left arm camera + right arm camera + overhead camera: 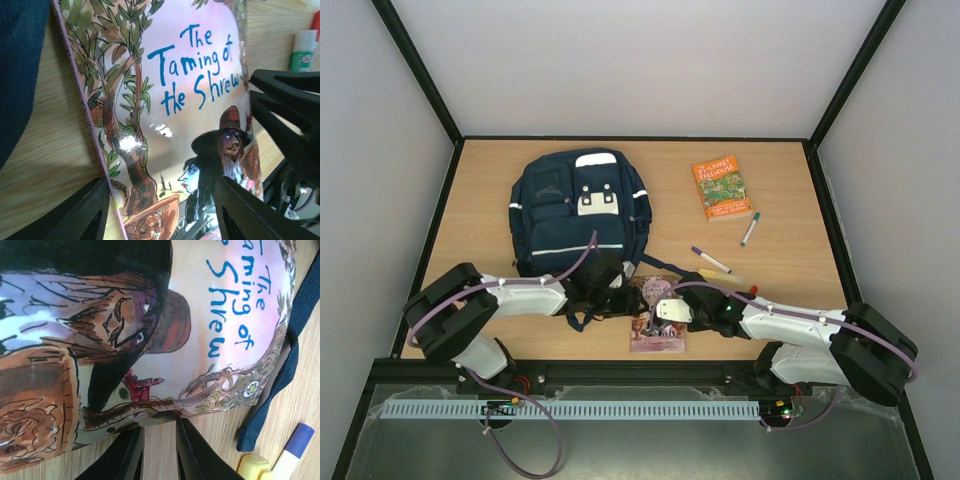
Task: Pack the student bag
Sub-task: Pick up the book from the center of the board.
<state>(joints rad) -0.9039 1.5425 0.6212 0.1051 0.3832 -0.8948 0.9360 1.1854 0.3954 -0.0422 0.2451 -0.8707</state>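
Observation:
The student bag (578, 212), navy with white stripes, lies flat at the back left; its fabric fills the top left of the left wrist view (20, 65). A picture book, "The Taming of the Shrew" (656, 333), lies on the table in front of the bag. My left gripper (618, 290) is open over the book (165, 100), with its fingers (80, 215) astride the book's left edge (160, 192). My right gripper (662, 306) has its jaws only narrowly apart, with the tips (160, 424) against the book's slightly raised edge (150, 340) and bare table between them.
An orange book (722, 187) lies at the back right. A green-capped marker (750, 229), a purple-capped marker (710, 260) and a yellow highlighter (726, 277) lie right of the picture book. A navy bag strap (287, 365) trails beside the book.

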